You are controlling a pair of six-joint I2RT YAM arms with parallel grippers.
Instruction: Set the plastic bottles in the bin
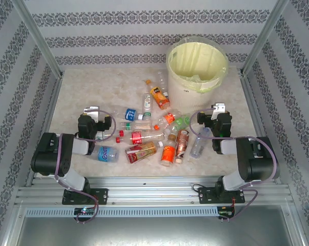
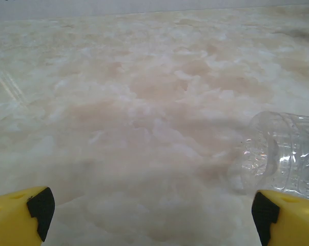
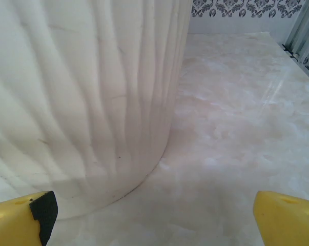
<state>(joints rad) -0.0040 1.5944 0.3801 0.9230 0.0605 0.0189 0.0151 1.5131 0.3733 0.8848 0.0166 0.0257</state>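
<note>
- Jaws are standing wide apart on the left gripper [image 2: 151, 215], which is released and grasping nothing. Its yellow fingers [image 2: 16, 215] are hanging low over the table [image 2: 144, 102].
- Just beyond that gripper's right-hand finger, a clear bottle [image 2: 287, 154] is lying on its side, and the table is showing through its see-through wall. Whether it is touching the finger I cannot tell.
- On the right gripper [image 3: 151, 215] the jaws are gaping just as wide, released and holding nothing. They are facing the ribbed outer wall of the bin [image 3: 82, 102], which is standing upright near them.
- Seen from above, the bottles [image 1: 154, 136] are lying scattered on the table between the two arms, most of them on their sides.
- A blue-labelled bottle [image 1: 107, 152] is lying just beside the left arm, and a pale bottle [image 1: 200, 142] is lying just beside the right arm.
- An orange-labelled bottle [image 1: 158, 96] is lying nearest the bin, close to its foot.
- The bin is sitting at the back of the table, right of centre, behind the scatter. A pale yellow bag [image 1: 195, 56] is lining it and folding over the rim, and the bag's crumpled inside is showing.
</note>
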